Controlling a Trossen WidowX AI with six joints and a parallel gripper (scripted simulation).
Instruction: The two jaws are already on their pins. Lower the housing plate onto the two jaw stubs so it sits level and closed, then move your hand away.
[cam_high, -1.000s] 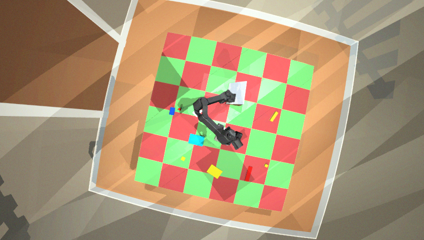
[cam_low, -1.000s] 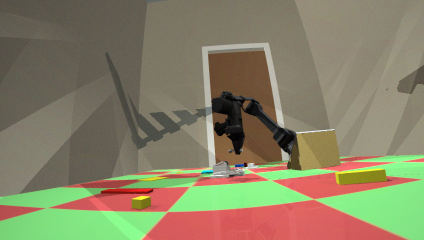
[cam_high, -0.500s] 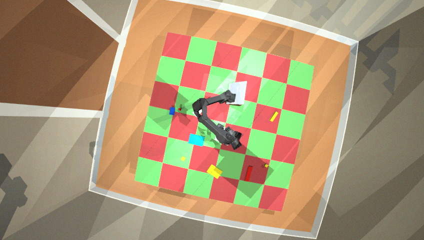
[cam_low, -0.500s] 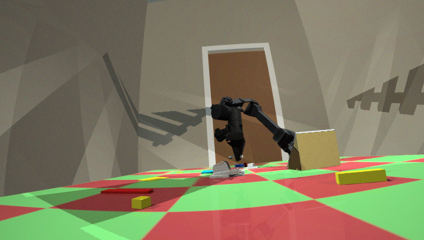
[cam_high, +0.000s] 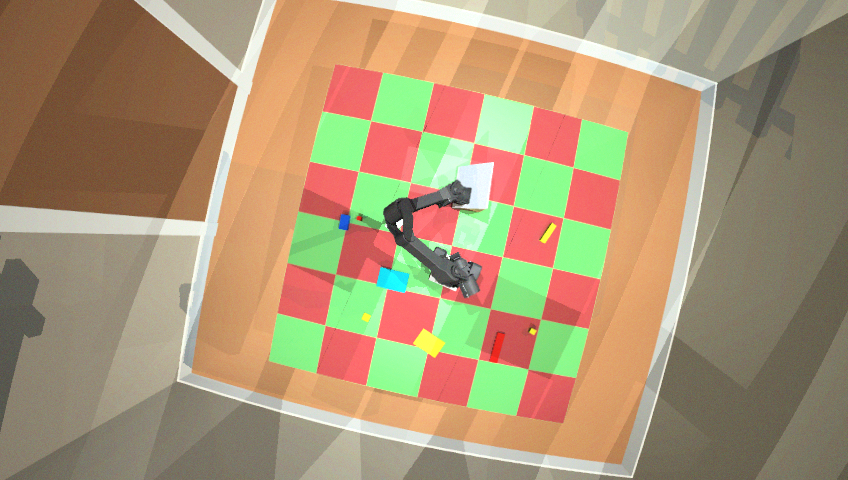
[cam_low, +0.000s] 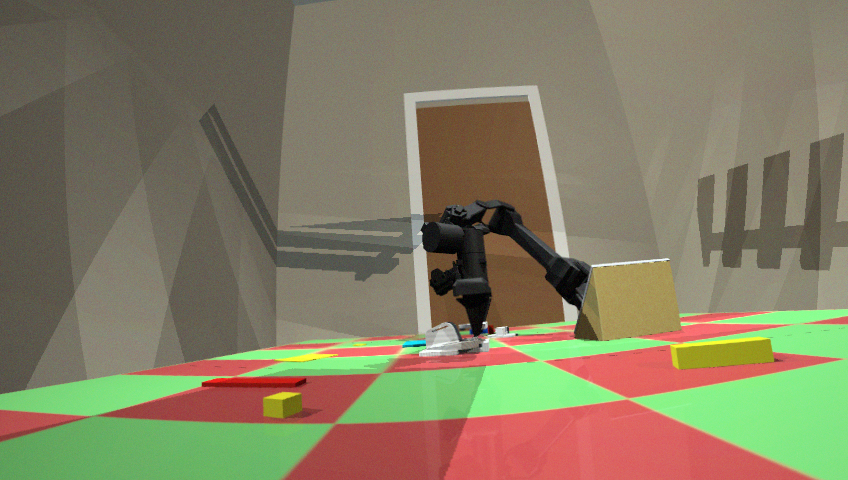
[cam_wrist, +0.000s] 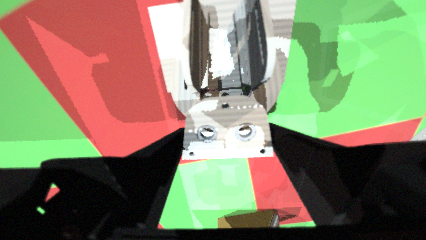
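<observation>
The housing plate, pale with two round holes, is between my fingertips in the wrist view. My gripper is shut on it, low over the rear end of the white base. The plate looks roughly flat. White and dark parts show through its holes; whether it touches the stubs cannot be told. Two jaws, the left jaw and the right jaw, stand upright and side by side beyond the plate. The stubs and pins are mostly hidden under the plate. In the top view the arm hides the assembly.
A box stands beside the arm's base. A cyan block lies near the hand. Farther off are a yellow slab, a red bar, a yellow bar and a blue block.
</observation>
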